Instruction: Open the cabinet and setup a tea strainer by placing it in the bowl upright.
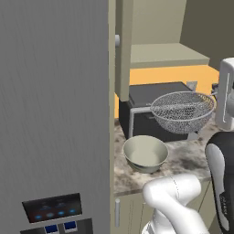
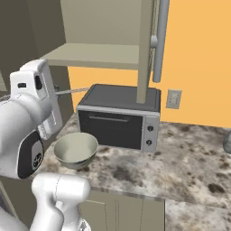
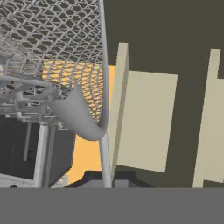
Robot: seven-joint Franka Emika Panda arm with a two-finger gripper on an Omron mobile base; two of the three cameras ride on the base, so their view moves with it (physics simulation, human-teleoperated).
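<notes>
Mesh of the strainer (image 3: 48, 52) fills my near sight, and my gripper (image 3: 104, 177) is clenched on its thin handle. It hangs up in the air, in front of the oven (image 1: 151, 107) and behind the bowl (image 1: 145, 153) near the worktop's front edge. If it tips in my grip, I think it could miss the bowl or land on its side. The cabinet (image 2: 146, 45) door is open.
</notes>
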